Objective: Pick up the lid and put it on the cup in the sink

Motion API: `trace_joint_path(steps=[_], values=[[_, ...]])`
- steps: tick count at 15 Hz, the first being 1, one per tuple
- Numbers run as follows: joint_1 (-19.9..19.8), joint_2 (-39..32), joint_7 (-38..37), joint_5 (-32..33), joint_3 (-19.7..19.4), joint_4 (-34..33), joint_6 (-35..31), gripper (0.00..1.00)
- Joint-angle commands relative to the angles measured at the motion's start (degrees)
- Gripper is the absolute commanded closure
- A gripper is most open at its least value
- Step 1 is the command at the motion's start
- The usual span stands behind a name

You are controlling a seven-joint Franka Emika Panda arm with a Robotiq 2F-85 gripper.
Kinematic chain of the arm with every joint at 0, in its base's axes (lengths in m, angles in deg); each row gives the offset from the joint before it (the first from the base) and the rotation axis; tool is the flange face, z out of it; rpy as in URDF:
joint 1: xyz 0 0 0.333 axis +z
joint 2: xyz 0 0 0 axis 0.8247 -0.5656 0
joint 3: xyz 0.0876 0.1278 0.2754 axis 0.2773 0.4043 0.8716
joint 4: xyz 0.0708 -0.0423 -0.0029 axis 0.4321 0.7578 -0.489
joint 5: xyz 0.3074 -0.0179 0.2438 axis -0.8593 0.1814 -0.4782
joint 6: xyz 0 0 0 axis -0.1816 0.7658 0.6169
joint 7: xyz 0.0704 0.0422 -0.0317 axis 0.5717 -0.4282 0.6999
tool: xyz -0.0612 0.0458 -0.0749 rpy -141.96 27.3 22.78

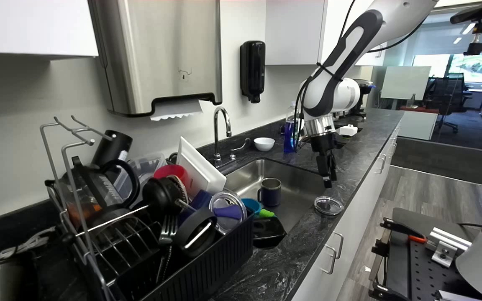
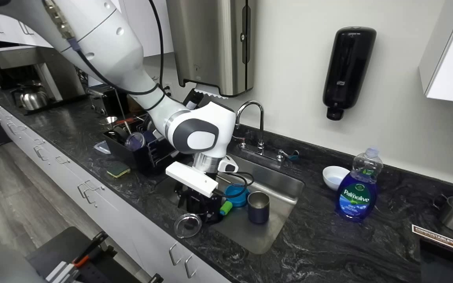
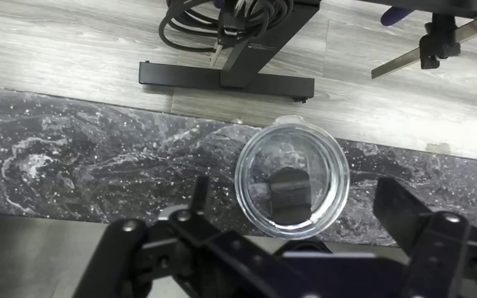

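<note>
The clear round lid (image 1: 328, 205) with a dark slider lies on the counter strip between the sink and the front edge. It also shows in an exterior view (image 2: 187, 226) and in the wrist view (image 3: 292, 176). The dark blue cup (image 1: 270, 194) stands upright, without a lid, in the steel sink (image 2: 246, 244); it shows in an exterior view too (image 2: 258, 209). My gripper (image 1: 331, 180) points down, open and empty, above the counter near the lid. In the wrist view the lid appears between the spread fingers (image 3: 293, 188), apart from both.
A blue bowl (image 2: 235, 195) and a green-tipped item (image 2: 225, 207) lie in the sink beside the cup. A full black dish rack (image 1: 211, 259) stands beside the sink. The faucet (image 1: 223, 129), a white bowl (image 1: 264, 144) and a soap bottle (image 2: 357, 196) are behind and beside it.
</note>
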Motion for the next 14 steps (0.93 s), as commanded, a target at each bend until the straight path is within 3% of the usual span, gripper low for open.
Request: trace_joint_path(steps=[1,7,14], values=[[-1.71,-0.07,-0.39,0.46,1.7,-0.31,0.29,0.0],[-1.6,-0.48,-0.8,0.02,1.93,-0.62,1.11,0.0],[-1.11,-6.55,3.24,3.05,6.27,-0.95,-5.31,0.0]])
